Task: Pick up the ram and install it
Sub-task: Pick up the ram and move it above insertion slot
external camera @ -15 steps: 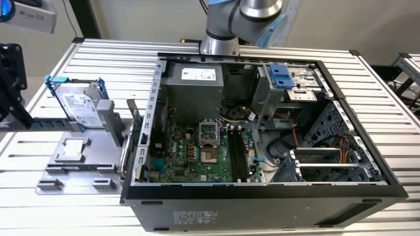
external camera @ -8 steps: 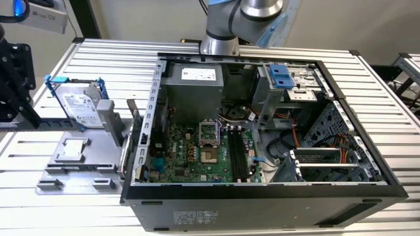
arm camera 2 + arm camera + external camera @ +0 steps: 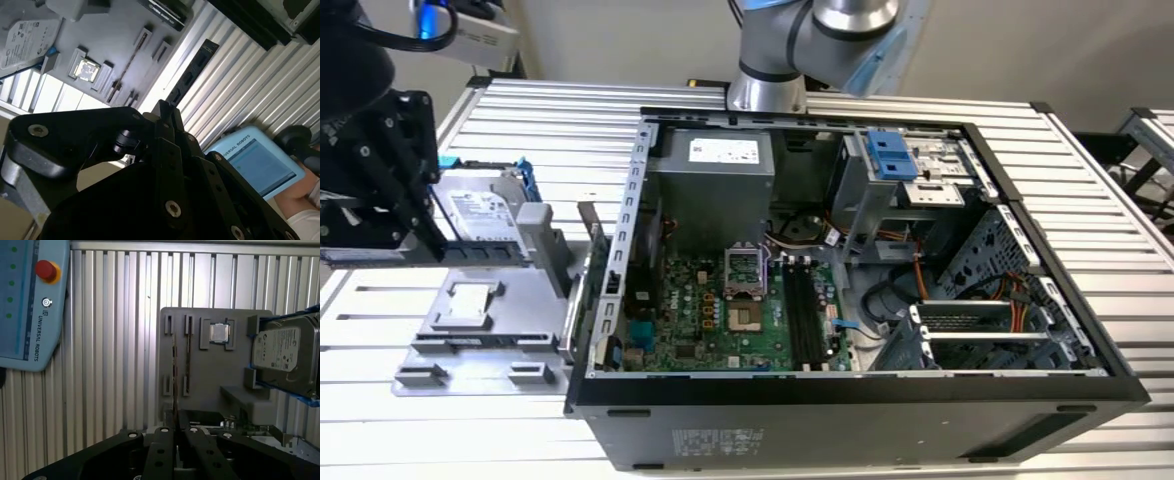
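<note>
The ram [image 3: 174,370] shows edge-on in the first wrist view as a thin, straight line running into the tool [image 3: 176,432], whose fingers [image 3: 162,440] are drawn narrow and pinch it. It hangs well above the grey holder [image 3: 210,385], over one of its two long slots and slightly off that slot's end brackets. In the neighbouring slot a second memory stick [image 3: 188,360] stands on its edge. A processor chip [image 3: 219,333] sits in a recess just beside the slots, and a hard drive [image 3: 285,357] with blue rails rests beyond it. The holder lies on the ribbed aluminium tabletop [image 3: 115,365], near a blue teach pendant [image 3: 25,305]. In the exterior view the holder is at the exterior view's left of the open computer case [image 3: 854,420], whose motherboard [image 3: 720,320] carries long black slots [image 3: 803,320].
</note>
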